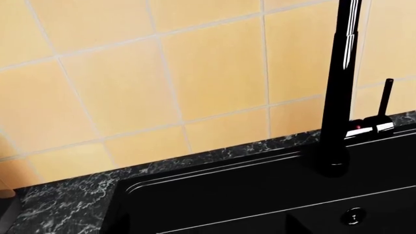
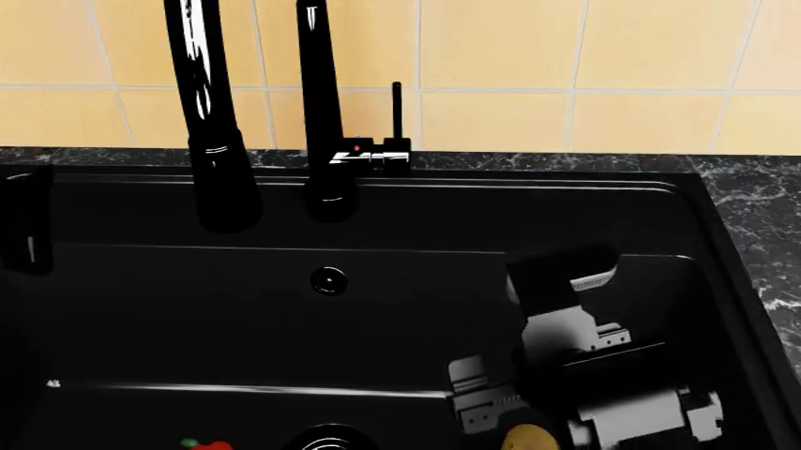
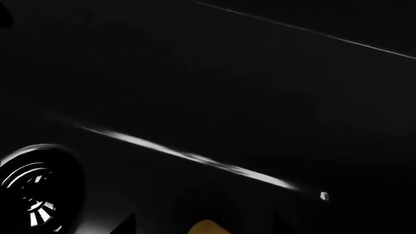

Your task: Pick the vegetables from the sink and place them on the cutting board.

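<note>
Potato (image 2: pixel 531 438) shows only as a small yellow-tan patch at the bottom edge of the head view, low in the sink (image 2: pixel 414 309), right of the middle. The right gripper (image 2: pixel 551 427) is down inside the black basin just there, its grey and black body touching or covering the potato's right side; its fingertips are not visible, so I cannot tell if it is released or grasping. In the right wrist view the same potato (image 3: pixel 208 227) appears as a tan sliver at the bottom edge, between two dark shapes, with the round drain (image 3: pixel 36 190) at the lower left. The red bell pepper (image 2: pixel 208 445), with a bit of green stem, sits at the bottom left of the head view, well apart from the potato. The black faucet (image 2: pixel 323 112) stands at the upper left, before the yellow tiled wall (image 2: pixel 601 56). The left gripper is not seen in any view. The left wrist view shows the tiles, the dark marble counter (image 1: pixel 65 204) and the sink rim.
</note>
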`<state>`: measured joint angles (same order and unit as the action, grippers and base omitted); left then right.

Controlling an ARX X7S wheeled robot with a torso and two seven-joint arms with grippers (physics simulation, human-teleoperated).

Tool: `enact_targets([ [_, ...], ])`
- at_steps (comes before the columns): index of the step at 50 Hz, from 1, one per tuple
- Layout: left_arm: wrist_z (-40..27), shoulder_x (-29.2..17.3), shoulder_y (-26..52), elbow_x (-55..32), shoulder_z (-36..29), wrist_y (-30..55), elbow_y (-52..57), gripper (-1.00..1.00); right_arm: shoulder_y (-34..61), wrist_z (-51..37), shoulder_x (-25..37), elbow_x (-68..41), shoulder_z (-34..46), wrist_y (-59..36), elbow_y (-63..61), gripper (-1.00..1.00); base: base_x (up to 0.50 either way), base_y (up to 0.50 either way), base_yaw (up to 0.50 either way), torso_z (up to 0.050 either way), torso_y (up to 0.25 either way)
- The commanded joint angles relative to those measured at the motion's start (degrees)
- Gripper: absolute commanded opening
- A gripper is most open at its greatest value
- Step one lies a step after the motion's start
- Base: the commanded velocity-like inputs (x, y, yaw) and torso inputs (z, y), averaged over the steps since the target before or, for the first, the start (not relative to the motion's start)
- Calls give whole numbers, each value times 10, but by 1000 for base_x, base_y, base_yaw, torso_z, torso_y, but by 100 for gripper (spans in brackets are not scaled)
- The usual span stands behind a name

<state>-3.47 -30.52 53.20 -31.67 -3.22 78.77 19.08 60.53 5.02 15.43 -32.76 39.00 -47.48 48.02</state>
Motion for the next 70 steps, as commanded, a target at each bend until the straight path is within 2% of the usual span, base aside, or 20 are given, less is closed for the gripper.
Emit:
enact_targets([
  [1, -1, 5, 0, 6, 11, 3, -4, 100, 40, 73, -77, 47, 19, 121, 229, 100, 0, 0, 0, 0, 0],
  [3, -1, 4, -1, 6, 12, 3, -5, 100, 41, 84, -90, 55, 22, 143, 264, 100, 0, 0, 0, 0, 0],
  [10, -3, 3, -6, 3, 13, 3, -2, 100, 26, 87, -93, 83, -2, 143, 269, 100, 0, 0, 0, 0, 0],
  [40, -8, 1, -21, 1, 7, -9, -9, 100, -31, 102, -97, 280, -213, 135, 270, 100, 0, 0, 0, 0, 0],
  [59, -9, 0, -31, -3, 7, -16, -13, 100, -49, 102, -97, 324, -252, 136, 270, 100, 0, 0, 0, 0, 0],
  [60, -9, 0, -31, -3, 8, -16, -13, 100, -48, 103, -97, 325, -251, 138, 270, -100, 0, 0, 0, 0, 0],
  [70, -12, 3, -31, -13, 16, -7, -5, 100, -19, 127, -98, 329, -238, 142, 270, -100, 0, 0, 0, 0, 0],
])
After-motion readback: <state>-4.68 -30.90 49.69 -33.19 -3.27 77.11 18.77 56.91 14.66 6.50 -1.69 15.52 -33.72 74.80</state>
